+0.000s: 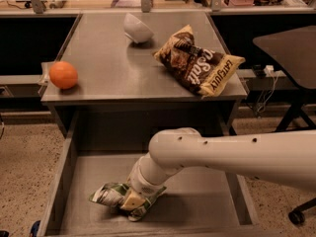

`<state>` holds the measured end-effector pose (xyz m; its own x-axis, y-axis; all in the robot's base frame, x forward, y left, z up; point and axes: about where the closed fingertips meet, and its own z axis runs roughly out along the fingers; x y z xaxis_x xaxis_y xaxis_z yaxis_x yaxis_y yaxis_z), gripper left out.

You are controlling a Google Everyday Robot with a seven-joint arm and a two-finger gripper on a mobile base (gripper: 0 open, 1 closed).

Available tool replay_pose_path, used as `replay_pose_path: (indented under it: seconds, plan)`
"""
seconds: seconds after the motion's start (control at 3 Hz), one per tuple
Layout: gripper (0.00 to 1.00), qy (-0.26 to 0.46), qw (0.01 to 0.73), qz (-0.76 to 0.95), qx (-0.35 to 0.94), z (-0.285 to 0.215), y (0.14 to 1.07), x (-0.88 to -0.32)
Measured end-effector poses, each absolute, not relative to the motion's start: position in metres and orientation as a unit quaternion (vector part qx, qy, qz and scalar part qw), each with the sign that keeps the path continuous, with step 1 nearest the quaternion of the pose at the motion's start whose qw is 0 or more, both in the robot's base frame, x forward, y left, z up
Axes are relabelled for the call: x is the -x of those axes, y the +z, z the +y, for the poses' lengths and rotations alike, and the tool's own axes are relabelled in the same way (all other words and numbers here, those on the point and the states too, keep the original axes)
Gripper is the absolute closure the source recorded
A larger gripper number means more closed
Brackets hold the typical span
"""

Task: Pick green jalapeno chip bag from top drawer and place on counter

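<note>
Crumpled green jalapeno chip bag (pixel 109 195) under the hand (pixel 133 201), front-left in the open top drawer (pixel 197 209) below the counter (pixel 103 58)

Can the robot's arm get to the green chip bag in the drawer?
Probably yes. The drawer is open, nothing covers the green bag, and the tool seems to rest right on it.

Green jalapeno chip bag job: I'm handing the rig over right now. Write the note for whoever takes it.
Gripper: down in the open top drawer, on the green jalapeno chip bag near the drawer's front edge; grip unconfirmed.
Counter: holds an orange, a white bowl and a brown chip bag.
Done: drawer open, bag reached.
Left: lift the bag, place it on the counter.
</note>
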<state>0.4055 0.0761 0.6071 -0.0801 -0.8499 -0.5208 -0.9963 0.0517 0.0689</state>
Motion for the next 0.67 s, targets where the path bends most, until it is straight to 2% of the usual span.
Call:
replay_pose_path:
  seconds: [0.33,0.67]
  plan:
    - [1.00,0.204,0.208,0.678,0.675,0.062,0.637,-0.411]
    - [1.00,0.172,0.273,0.648,0.690,0.004,0.743,-0.442]
